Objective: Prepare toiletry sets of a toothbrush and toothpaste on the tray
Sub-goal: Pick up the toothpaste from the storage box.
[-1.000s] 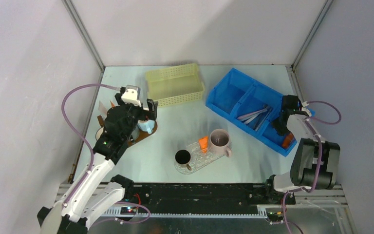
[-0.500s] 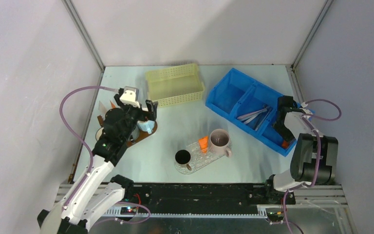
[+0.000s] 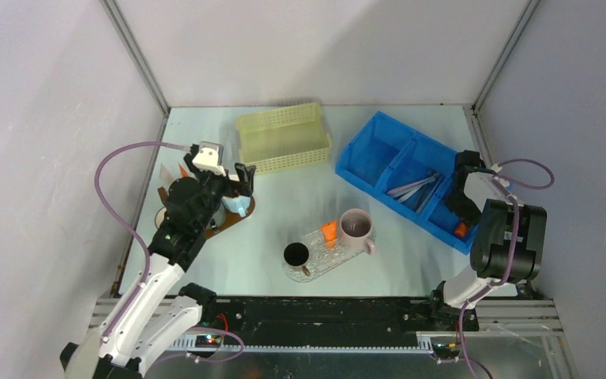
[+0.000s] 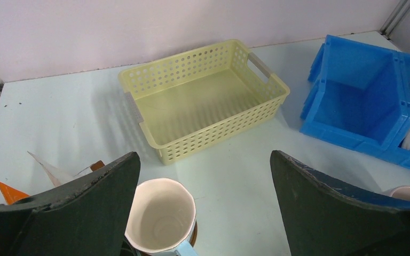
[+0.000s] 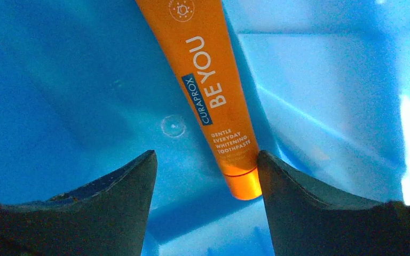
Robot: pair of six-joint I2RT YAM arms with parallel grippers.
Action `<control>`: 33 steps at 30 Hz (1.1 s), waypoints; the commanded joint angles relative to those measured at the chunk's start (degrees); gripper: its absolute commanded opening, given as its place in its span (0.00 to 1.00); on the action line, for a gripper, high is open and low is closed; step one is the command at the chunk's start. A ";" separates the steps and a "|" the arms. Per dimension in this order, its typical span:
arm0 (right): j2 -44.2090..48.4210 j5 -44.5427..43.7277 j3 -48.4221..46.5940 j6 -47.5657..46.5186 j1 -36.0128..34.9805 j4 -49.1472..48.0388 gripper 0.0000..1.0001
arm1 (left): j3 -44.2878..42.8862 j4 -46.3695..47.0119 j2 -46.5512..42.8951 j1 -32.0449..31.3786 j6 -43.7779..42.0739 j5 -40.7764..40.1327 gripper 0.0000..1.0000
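An orange toothpaste tube (image 5: 208, 90) lies on the floor of the blue bin's (image 3: 379, 154) end compartment. My right gripper (image 5: 205, 176) is open over it, and the tube's cap sits against the inner edge of the right finger (image 5: 299, 192). Pale toothbrushes (image 3: 410, 188) lie in the bin's middle compartment. A clear tray (image 3: 319, 264) at the table's centre carries a black mug (image 3: 296, 254), a pink mug (image 3: 355, 227) and another orange tube (image 3: 330, 233). My left gripper (image 4: 205, 176) hangs open and empty above a blue-handled mug (image 4: 160, 216).
A yellow perforated basket (image 4: 203, 101) stands empty at the back. The blue-handled mug rests on a brown tray (image 3: 225, 223) at the left, with an orange tube tip (image 4: 5, 191) and a white one (image 4: 53, 170) poking up beside it. Grey walls enclose three sides.
My right wrist has shifted slightly toward the near end of the blue bin, which has nudged a little to the right. The left arm has hardly moved.
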State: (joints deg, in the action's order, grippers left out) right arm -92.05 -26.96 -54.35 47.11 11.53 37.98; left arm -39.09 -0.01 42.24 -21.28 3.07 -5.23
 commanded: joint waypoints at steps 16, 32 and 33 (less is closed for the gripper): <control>1.13 19.76 3.13 -6.86 3.50 -10.19 0.34 | 0.60 2.93 -1.87 0.36 0.93 1.10 0.98; 21.98 19.20 3.11 -9.08 3.42 -5.03 0.00 | -1.43 3.69 -1.50 0.38 2.69 4.04 0.98; 24.63 19.02 3.15 -9.51 3.30 -4.94 0.00 | -2.00 3.61 -1.35 0.34 2.89 4.56 0.98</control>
State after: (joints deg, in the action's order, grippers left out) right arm -74.96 -7.68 -50.65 39.79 15.07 32.36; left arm -39.09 1.34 40.75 -21.23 4.56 -2.63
